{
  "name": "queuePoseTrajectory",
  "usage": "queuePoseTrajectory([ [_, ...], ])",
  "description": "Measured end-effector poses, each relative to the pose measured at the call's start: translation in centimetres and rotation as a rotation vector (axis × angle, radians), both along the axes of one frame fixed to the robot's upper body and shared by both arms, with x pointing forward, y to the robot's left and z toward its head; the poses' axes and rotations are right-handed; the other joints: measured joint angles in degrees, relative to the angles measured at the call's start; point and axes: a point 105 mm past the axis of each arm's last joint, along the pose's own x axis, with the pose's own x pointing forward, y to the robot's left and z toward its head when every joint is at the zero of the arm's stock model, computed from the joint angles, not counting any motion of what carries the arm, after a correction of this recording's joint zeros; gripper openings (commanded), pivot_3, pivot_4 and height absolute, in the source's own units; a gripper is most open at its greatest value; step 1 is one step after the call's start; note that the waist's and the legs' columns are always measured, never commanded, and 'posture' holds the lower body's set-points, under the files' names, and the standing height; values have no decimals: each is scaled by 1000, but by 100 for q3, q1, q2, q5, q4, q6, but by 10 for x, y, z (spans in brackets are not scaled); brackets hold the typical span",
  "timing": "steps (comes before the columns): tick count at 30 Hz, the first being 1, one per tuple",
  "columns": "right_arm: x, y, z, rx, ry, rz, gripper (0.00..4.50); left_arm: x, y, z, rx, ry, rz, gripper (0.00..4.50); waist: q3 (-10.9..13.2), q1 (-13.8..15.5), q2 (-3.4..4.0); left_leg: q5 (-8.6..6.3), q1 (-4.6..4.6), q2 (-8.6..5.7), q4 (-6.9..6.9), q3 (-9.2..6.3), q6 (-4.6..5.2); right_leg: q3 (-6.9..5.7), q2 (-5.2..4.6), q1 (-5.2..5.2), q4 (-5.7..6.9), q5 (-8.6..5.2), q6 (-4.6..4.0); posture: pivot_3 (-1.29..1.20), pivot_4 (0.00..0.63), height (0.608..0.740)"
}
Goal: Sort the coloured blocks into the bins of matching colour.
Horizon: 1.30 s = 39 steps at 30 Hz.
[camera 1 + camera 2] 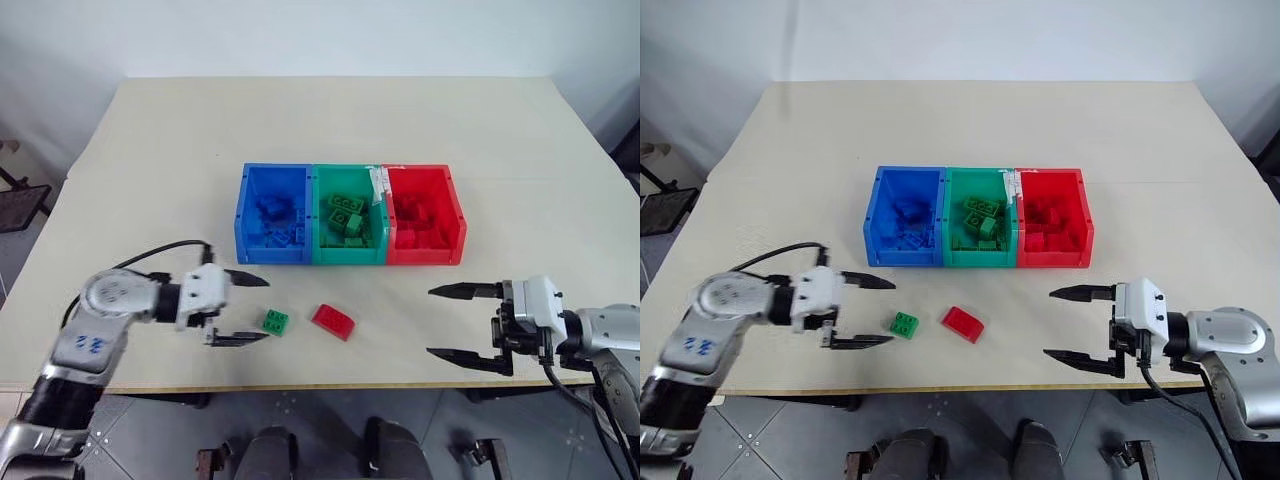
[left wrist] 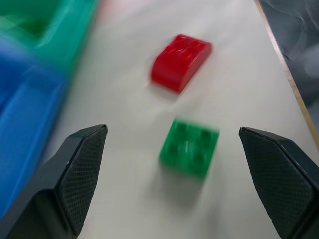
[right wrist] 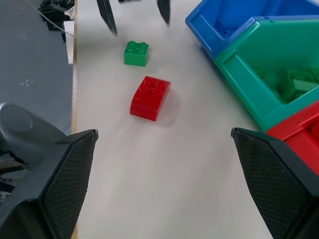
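Observation:
Two coloured blocks lie on the table in front of the bins: a small square green block [image 1: 276,321] and a red block [image 1: 333,321] just to its right. The blue bin [image 1: 272,215], green bin [image 1: 348,217] and red bin [image 1: 424,217] stand joined in a row mid-table, each with several blocks inside. My left gripper [image 1: 245,307] is open and points right, its fingertips just left of the green block and apart from it. On the right, well clear of the red block, my right gripper [image 1: 440,321] is open with nothing in it.
The beige table [image 1: 330,120] has free room behind and beside the bins. Its front edge [image 1: 330,385] runs close below both grippers and the loose blocks. A white label [image 1: 378,185] sits at the rim between the green and red bins.

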Motion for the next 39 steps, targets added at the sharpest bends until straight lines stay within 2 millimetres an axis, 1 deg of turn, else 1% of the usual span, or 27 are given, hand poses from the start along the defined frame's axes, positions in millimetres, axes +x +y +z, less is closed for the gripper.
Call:
queuePoseTrajectory([
  [3, -4, -2, -2, -1, 9, -36, 4480, 6, -41, 6, 33, -6, -91, 4500, -1, 3, -3, 0, 0, -1, 4, 2, 1, 2, 0, 2, 0, 0, 0, 0, 150, 740],
  [4, -5, -1, -2, -2, 8, -36, 4480, 6, -49, 5, 56, -7, -112, 4500, -1, -1, -3, 0, 0, -1, 3, 2, 1, 1, 0, 2, -2, 0, 0, 0, 150, 740],
  [7, -9, -3, -4, -5, 18, -63, 4480, 7, -66, 1, 142, -6, -161, 4500, -1, -50, -2, 0, 2, 3, -4, 4, 1, 3, 4, 0, -2, 0, 0, 0, 150, 740],
  [9, -11, -4, -5, -6, 24, -86, 4480, 14, -74, -3, 208, -20, -161, 4500, -1, -22, -3, 1, 0, 2, 0, 3, 2, 2, 4, 0, -4, 0, 0, 0, 150, 740],
  [11, -14, -2, -5, -9, 21, -94, 4480, 19, -77, -10, 265, -25, -155, 4500, -1, -14, -3, 1, -2, 0, 3, 3, 2, 4, 4, 2, -9, 0, 0, 0, 150, 740],
  [12, -16, -2, -5, -11, 22, -101, 4497, 20, -76, -14, 291, -19, -152, 4314, -1, -12, -3, 1, -2, 0, 3, 3, 3, 4, 4, 2, -8, 0, 0, 0, 150, 740],
  [15, -19, -5, -6, -15, 29, -131, 4500, 19, -76, -17, 303, -8, -163, 3588, -1, -11, -4, 1, -1, 1, 3, 2, 3, 5, 3, 3, -7, 0, 0, 0, 150, 740],
  [16, -20, -5, -7, -16, 33, -132, 4500, 19, -76, -17, 305, -6, -168, 3237, -1, -11, -4, 1, -1, 2, 5, 2, 3, 5, 3, 3, -7, 0, 0, 0, 150, 740],
  [18, -21, -6, -8, -16, 38, -140, 4500, 18, -77, -18, 304, -6, -170, 2681, -1, -2, -4, 2, -2, 1, 10, 1, 4, 5, 3, 5, -6, 0, 0, 0, 150, 740],
  [21, -20, -9, -8, -8, 32, -180, 4500, 18, -83, -18, 288, -8, -174, 1655, -1, 26, -4, 1, -2, 0, 13, 1, 5, 6, 3, 6, -7, 0, 0, 0, 150, 740],
  [22, -19, -11, -7, -4, 23, -196, 4500, 18, -85, -18, 282, -12, -174, 1455, -1, 30, -4, 1, -2, 0, 13, 2, 5, 6, 3, 6, -7, 0, 0, 0, 150, 740],
  [25, -18, -15, -7, 30, 4, -264, 4500, 21, -88, -15, 264, -38, -163, 1461, -1, 44, -4, 1, -2, 1, 12, 0, 5, 5, 3, 6, -5, 0, 0, 0, 150, 740],
  [27, -16, -19, -7, 60, -9, -330, 4500, 24, -94, -8, 215, -54, -147, 1461, -1, 75, -4, 1, -4, 0, 15, 1, 5, 6, 3, 6, -7, 0, 0, 0, 150, 740],
  [28, -14, -23, -4, 88, -34, -383, 4500, 26, -101, 0, 157, -60, -127, 1461, -1, 99, -4, 1, -6, 0, 20, 1, 5, 6, 2, 6, -6, 0, 0, 0, 150, 740],
  [32, -7, -35, 10, 191, -124, -550, 4500, 37, -132, 44, -89, -95, -76, 1461, -1, 155, -4, 1, -11, -1, 32, -2, 6, 6, 2, 8, -5, 0, -1, 0, 150, 740],
  [33, -6, -40, 12, 220, -143, -602, 4500, 44, -142, 56, -162, -100, -46, 1461, 0, 162, -5, 1, -11, -2, 33, -4, 6, 5, 2, 8, -4, 0, -1, 0, 150, 740],
  [36, -7, -51, 16, 282, -182, -738, 4500, 76, -172, 97, -358, -126, 95, 1461, 1, 221, -7, 0, -18, -6, 43, -2, 11, 5, 2, 9, -7, 0, -1, 0, 150, 740],
  [38, -11, -51, 18, 275, -191, -765, 4500, 95, -183, 112, -423, -163, 175, 1461, -1, 223, -4, -1, -16, -7, 37, 0, 13, 6, 1, 9, -12, 0, -1, 0, 150, 740],
  [39, -14, -50, 20, 270, -196, -775, 4500, 105, -186, 114, -447, -161, 213, 1461, -1, 219, -4, -1, -12, -7, 28, 3, 13, 6, 1, 8, -13, 0, -1, 0, 150, 740],
])
